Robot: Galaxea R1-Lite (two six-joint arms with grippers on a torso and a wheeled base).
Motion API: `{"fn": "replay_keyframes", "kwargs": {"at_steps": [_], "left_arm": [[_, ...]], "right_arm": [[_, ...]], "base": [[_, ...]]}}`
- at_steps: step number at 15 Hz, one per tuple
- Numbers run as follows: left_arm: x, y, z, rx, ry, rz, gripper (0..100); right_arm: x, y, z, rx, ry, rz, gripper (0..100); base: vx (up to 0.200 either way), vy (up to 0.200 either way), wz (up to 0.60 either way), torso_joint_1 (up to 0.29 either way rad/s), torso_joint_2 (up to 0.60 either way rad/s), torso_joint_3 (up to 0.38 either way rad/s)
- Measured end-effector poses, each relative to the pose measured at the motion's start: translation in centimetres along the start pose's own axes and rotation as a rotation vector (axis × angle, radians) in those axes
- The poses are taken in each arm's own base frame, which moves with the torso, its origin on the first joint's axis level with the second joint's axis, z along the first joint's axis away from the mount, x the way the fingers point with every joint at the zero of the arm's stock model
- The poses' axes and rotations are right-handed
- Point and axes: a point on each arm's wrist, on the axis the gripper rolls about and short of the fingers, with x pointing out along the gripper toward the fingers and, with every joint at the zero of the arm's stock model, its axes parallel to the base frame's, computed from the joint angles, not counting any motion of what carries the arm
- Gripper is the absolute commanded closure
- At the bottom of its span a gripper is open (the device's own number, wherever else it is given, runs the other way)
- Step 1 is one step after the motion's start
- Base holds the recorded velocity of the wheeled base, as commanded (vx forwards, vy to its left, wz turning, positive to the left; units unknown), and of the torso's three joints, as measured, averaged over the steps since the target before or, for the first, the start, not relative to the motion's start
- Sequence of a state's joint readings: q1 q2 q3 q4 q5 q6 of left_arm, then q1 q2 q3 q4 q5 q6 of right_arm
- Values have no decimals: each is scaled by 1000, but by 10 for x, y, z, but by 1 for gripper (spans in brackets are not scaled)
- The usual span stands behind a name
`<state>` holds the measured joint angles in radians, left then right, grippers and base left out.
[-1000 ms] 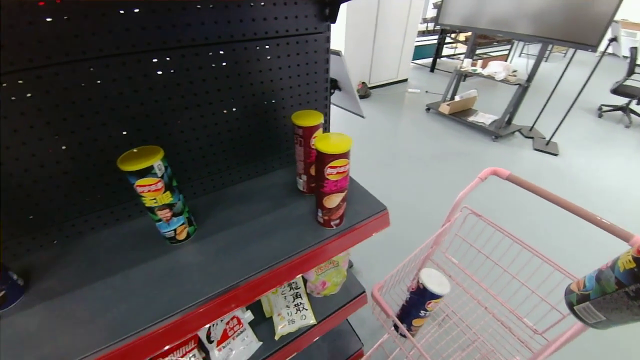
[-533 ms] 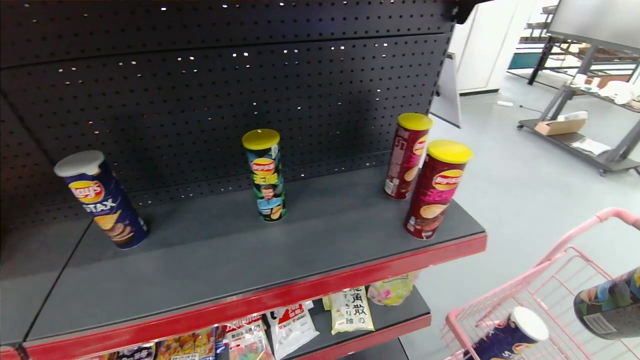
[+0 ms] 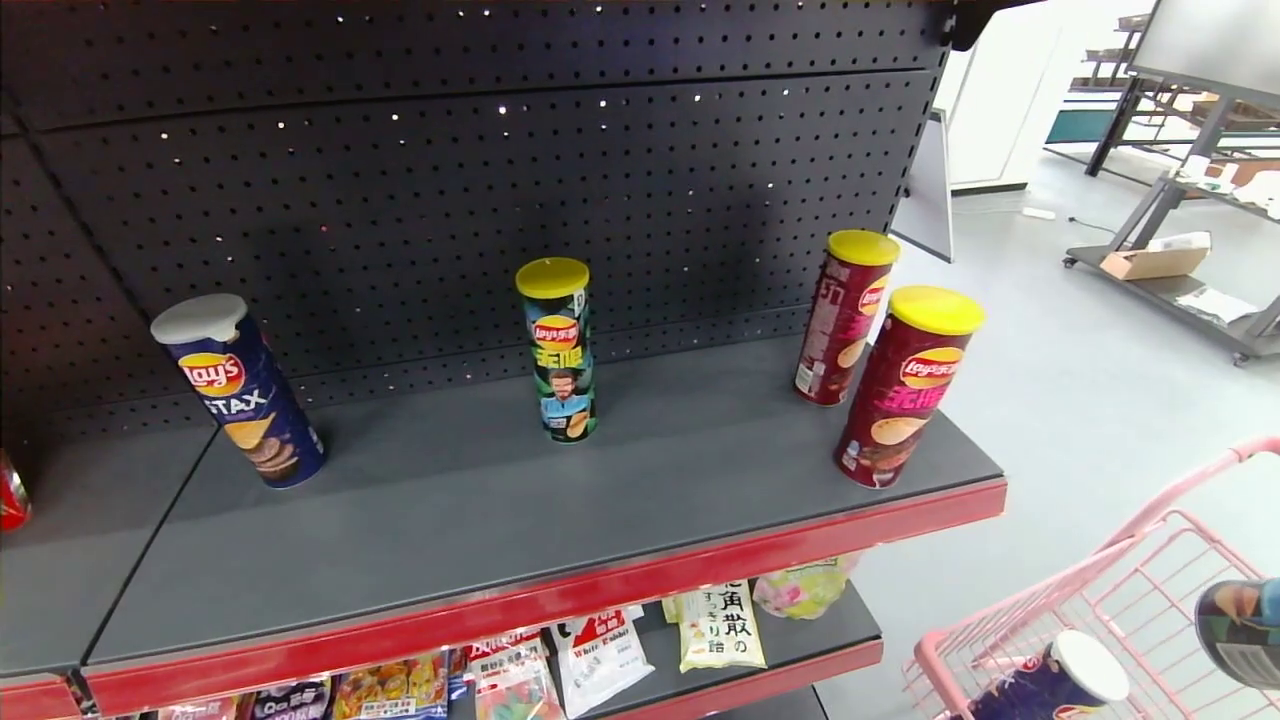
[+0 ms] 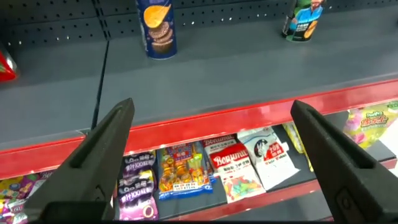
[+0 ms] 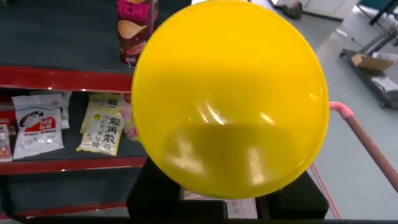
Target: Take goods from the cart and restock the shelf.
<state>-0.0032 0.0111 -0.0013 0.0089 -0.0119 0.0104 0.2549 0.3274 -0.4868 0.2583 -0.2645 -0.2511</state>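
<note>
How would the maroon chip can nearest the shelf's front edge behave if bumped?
The maroon chip can is tall and narrow, so it would probably tip easily. Being round and close to the shelf's red front edge, it might then roll off.

Left gripper (image 4: 211, 109): the two fingers (image 4: 93, 162) are presenting as long, flat-sided wedges in matte dark grey, each one narrowing from a broad base to a blunt tip. A lighter bevelled edge is running along the upper face of each. Right gripper (image 5: 227, 202): the body is showing as a matte black, square-cornered block. A pale patch of background is showing through the gap at its centre, too blurred to make out.
</note>
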Motion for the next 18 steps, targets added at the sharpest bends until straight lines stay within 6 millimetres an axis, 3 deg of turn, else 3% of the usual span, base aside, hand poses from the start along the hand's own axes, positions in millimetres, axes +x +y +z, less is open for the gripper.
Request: {"fn": "replay_keyframes", "kwargs": {"at_steps": [5, 7, 9, 11, 13, 18], "left_arm": [[5, 0, 6, 31, 65, -129, 0], [8, 0, 25, -9, 68, -168, 0], [18, -1, 60, -67, 78, -191, 0], [48, -5, 96, -99, 119, -256, 0], [92, -16, 119, -87, 177, -383, 0], [197, -57, 136, 26, 196, -675, 0]], "right_arm": [[-18, 2, -31, 38, -116, 67, 100], [-17, 3, -34, 55, -110, 74, 100], [-12, 4, -31, 60, -78, 83, 100], [-6, 5, -27, 55, -46, 91, 100], [-2, 6, -25, 82, -22, 96, 100], [0, 6, -23, 111, -6, 97, 100]], "base": [[0, 0, 0, 0, 0, 0], [0, 0, 0, 0, 0, 0], [0, 0, 0, 0, 0, 0], [0, 0, 0, 0, 0, 0], [0, 0, 0, 0, 0, 0], [0, 0, 0, 0, 0, 0]]}}
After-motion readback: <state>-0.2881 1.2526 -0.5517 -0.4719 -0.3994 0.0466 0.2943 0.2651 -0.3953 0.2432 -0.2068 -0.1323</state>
